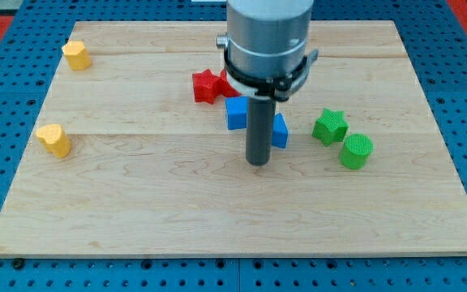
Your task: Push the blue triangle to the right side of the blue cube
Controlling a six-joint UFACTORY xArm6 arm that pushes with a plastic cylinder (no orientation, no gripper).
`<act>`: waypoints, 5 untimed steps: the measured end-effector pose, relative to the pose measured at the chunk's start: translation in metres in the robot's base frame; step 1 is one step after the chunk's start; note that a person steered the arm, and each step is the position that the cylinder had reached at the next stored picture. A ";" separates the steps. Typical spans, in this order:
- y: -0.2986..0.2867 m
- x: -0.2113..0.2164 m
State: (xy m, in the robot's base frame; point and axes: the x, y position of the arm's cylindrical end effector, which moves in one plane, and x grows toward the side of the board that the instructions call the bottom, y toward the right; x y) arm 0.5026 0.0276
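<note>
The blue cube (236, 113) lies near the board's middle, just below the red star (206, 86). The blue triangle (280, 130) lies just right of and slightly below the cube; my rod hides its left part. My tip (257, 161) rests on the board just below and left of the triangle, below the cube's right edge. Whether it touches the triangle I cannot tell.
A second red block is mostly hidden behind my arm, right of the red star. A green star (330, 126) and a green cylinder (356, 152) lie right of the triangle. Two yellow blocks lie at the view's left (76, 55) (54, 139). The wooden board (233, 211) sits on a blue pegboard.
</note>
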 end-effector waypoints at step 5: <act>0.057 -0.052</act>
State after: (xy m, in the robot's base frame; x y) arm 0.4507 0.0846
